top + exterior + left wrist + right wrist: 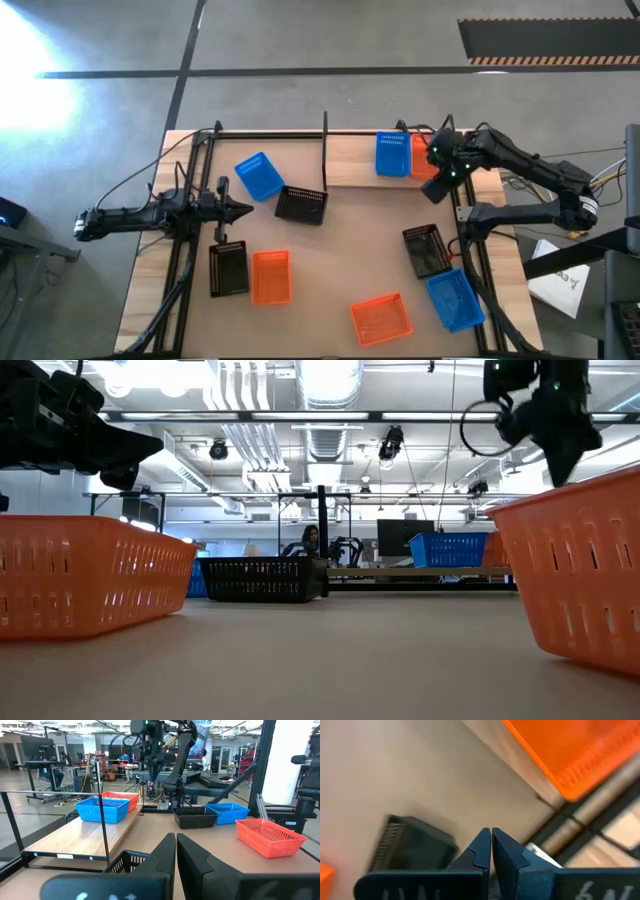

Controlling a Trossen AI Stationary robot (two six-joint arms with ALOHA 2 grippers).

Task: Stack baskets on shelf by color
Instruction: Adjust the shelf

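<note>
I see the big brown table [330,270] first, then the pale wood shelf [350,160] along its far edge. One blue basket [391,155] and one orange basket [424,157] sit side by side on the shelf. Seven more baskets lie spread on the table: two blue, two orange, three black. They have straight walls full of little holes and open tops.

I think they are light, stiff plastic, and a bit slippery. I would pinch one thin side wall near the rim, so it hangs level.

My right gripper [437,190] hangs just off the shelf's end near the orange basket, fingers pressed together, holding nothing. My left gripper [243,209] waits near the table's left side, fingers also pressed together and empty.
</note>
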